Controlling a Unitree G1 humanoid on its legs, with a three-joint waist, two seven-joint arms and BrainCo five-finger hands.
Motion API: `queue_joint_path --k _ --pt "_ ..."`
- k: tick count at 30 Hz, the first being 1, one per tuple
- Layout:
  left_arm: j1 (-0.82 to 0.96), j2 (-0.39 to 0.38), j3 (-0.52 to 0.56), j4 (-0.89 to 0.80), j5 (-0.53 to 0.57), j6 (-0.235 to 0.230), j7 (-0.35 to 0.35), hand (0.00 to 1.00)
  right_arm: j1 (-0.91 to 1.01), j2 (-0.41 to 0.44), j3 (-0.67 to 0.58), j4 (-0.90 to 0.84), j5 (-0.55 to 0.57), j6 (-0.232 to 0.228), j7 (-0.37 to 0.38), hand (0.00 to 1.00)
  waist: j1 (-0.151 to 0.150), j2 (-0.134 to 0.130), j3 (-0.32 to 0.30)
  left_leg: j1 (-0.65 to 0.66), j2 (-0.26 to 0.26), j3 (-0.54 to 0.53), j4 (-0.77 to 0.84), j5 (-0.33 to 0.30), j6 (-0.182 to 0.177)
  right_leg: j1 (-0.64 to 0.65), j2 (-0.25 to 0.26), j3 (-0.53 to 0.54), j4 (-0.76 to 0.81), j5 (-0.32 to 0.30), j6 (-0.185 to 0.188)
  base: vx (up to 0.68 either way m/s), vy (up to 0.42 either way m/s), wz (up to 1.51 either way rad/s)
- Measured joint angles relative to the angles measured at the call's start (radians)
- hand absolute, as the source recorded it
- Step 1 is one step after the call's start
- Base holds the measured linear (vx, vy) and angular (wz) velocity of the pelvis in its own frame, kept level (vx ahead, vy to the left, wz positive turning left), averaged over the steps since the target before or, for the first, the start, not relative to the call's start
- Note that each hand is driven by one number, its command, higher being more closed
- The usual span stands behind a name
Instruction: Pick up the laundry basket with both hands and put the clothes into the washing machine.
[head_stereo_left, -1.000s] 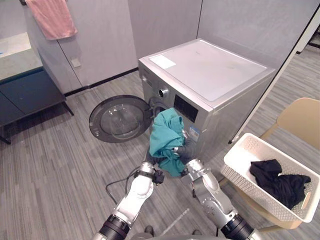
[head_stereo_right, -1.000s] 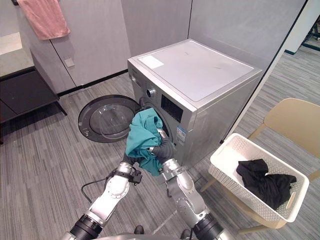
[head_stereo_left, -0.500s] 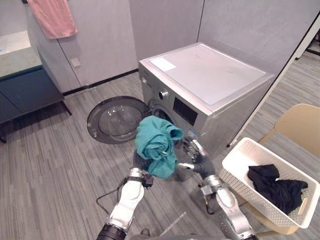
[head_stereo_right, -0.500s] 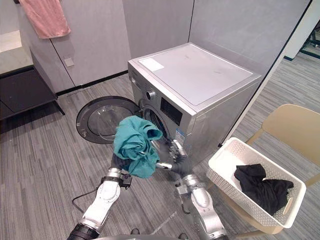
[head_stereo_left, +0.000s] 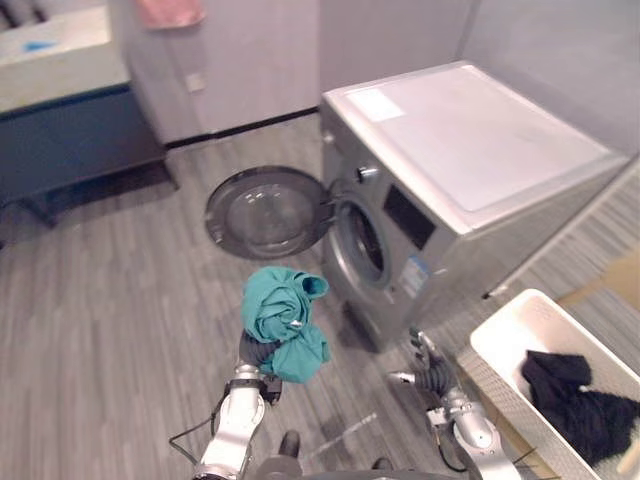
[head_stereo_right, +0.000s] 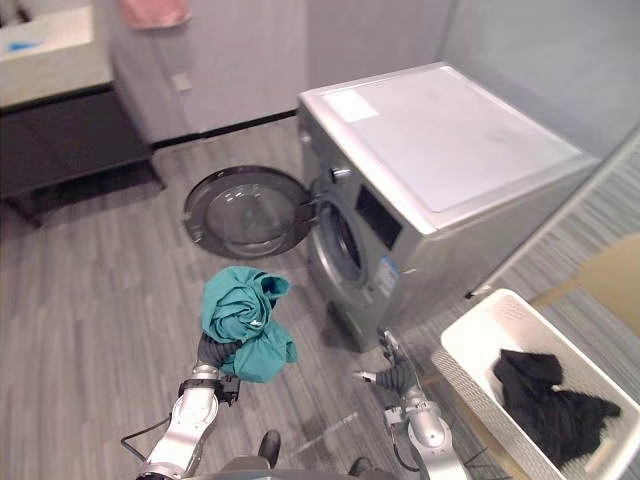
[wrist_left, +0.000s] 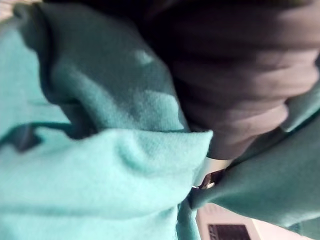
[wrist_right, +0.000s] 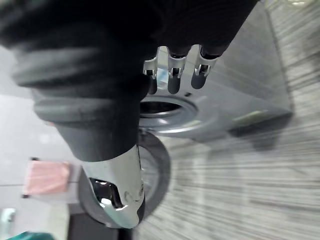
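Garment (head_stereo_left: 285, 322) in left hand (head_stereo_left: 256, 351) hangs near door (head_stereo_left: 265, 212) rim.

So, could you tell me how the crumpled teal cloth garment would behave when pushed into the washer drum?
Probably floppy: the crumpled teal cloth garment folds and sags around the left hand. Likely light, as that hand alone holds it up; the right hand is open and apart. Loose ends may catch on the silver washing machine's round opening.
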Motion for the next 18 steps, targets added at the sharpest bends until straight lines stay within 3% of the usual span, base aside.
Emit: queue_joint_path --k 5,7,8,9,10,11,12,16,18 --pt "0.06 0.012 0.036 0.061 -0.019 0.002 -0.021 1.0 -0.073 0.068 -0.003 0.146 -0.046 0.019 -0.03 0.0 0.001 -0.008 0.027 0.014 -0.034 -0.008 0.025 -0.024 0.012 0.054 -0.023 -0.035 -0.016 0.001 0.029 0.1 0.056 0.27" --pt "0.089 0.008 0.025 0.062 -0.019 0.006 -0.053 1.0 -0.079 0.077 -0.003 0.174 -0.068 0.038 -0.037 0.0 0.001 -0.023 0.058 0.0 -0.066 -0.005 0.136 -0.148 0.019 0.055 -0.115 -0.039 0.14 -0.087 0.05 0.06 0.095 0.26" --pt "0.096 0.007 0.025 0.063 -0.019 0.007 -0.059 1.0 -0.075 0.076 -0.003 0.175 -0.073 0.04 -0.037 0.0 0.001 -0.03 0.063 0.001 -0.073 -0.005 0.158 -0.17 0.018 0.043 -0.139 -0.025 0.206 -0.109 0.027 0.07 0.084 0.21" --pt "0.104 0.007 0.023 0.068 -0.017 0.01 -0.07 1.0 -0.067 0.069 -0.003 0.173 -0.083 0.044 -0.039 0.0 -0.004 -0.032 0.076 0.005 -0.082 -0.005 0.193 -0.199 0.035 -0.023 -0.178 0.086 0.367 -0.095 -0.046 0.1 0.052 0.05" --pt "0.105 0.011 0.023 0.07 -0.016 0.011 -0.07 1.0 -0.067 0.068 -0.003 0.173 -0.084 0.046 -0.041 0.0 -0.006 -0.03 0.082 0.013 -0.081 -0.006 0.199 -0.206 0.042 -0.067 -0.183 0.161 0.446 -0.066 -0.091 0.22 0.089 0.11" --pt "0.103 0.017 0.02 0.075 -0.014 0.011 -0.07 1.0 -0.07 0.074 -0.001 0.172 -0.084 0.048 -0.041 0.0 -0.024 -0.029 0.094 0.041 -0.075 -0.019 0.202 -0.215 0.051 -0.143 -0.166 0.28 0.56 -0.048 -0.093 0.25 0.055 0.15" --pt "0.101 0.03 0.018 0.076 -0.014 0.013 -0.07 1.0 -0.065 0.079 0.002 0.17 -0.084 0.048 -0.04 0.0 -0.039 -0.02 0.106 0.063 -0.06 -0.036 0.195 -0.225 0.049 -0.176 -0.114 0.328 0.564 -0.094 -0.043 0.26 0.025 0.14" --pt "0.067 0.045 0.008 0.076 -0.007 0.014 -0.071 1.0 -0.068 0.07 0.004 0.163 -0.084 0.048 -0.042 0.0 -0.06 -0.023 0.113 0.151 -0.028 -0.027 0.117 -0.235 0.035 -0.253 -0.027 0.223 0.36 -0.099 -0.025 0.25 -0.03 -0.07" --pt "0.028 0.049 -0.029 0.077 0.0 0.013 -0.085 1.0 -0.062 0.073 0.007 0.16 -0.084 0.048 -0.041 0.0 -0.063 -0.03 0.108 0.19 -0.025 -0.008 0.109 -0.255 -0.015 -0.268 0.028 0.191 0.179 -0.007 -0.069 0.33 -0.076 -0.01"
